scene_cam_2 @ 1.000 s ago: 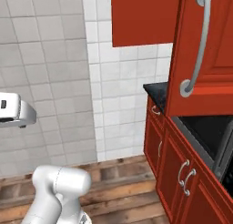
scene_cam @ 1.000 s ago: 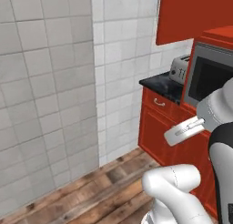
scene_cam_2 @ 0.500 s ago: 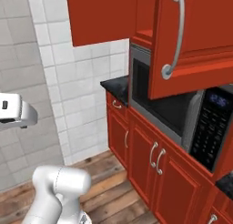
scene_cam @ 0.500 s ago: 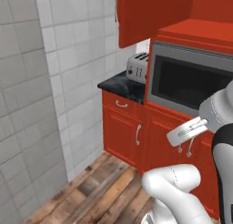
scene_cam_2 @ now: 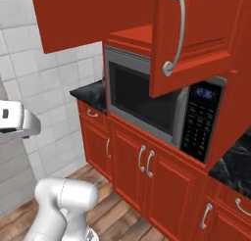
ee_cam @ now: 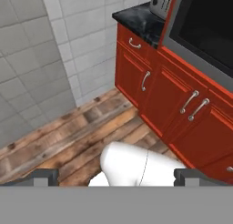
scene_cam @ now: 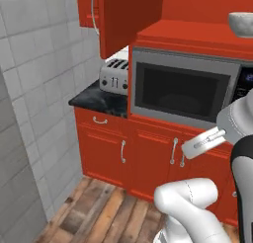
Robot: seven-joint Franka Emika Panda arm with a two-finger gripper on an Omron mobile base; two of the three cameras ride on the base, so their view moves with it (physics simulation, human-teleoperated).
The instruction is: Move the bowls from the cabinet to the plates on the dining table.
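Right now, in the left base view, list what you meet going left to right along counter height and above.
White tiled wall → toaster → microwave → grey-marbled bowl in the open cabinet above the microwave's right end.

Left base view: toaster [scene_cam: 115,75] on counter [scene_cam: 101,101], left of microwave [scene_cam: 182,89]; bowl [scene_cam: 240,23] upper right above microwave; open cabinet door [scene_cam: 129,17] upper centre.

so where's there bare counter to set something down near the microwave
Little: a narrow strip of black counter in front of the toaster, between the tiled wall and the microwave. Another bare corner of counter lies past the microwave's keypad. The shelf above the microwave is bare beside the bowl.
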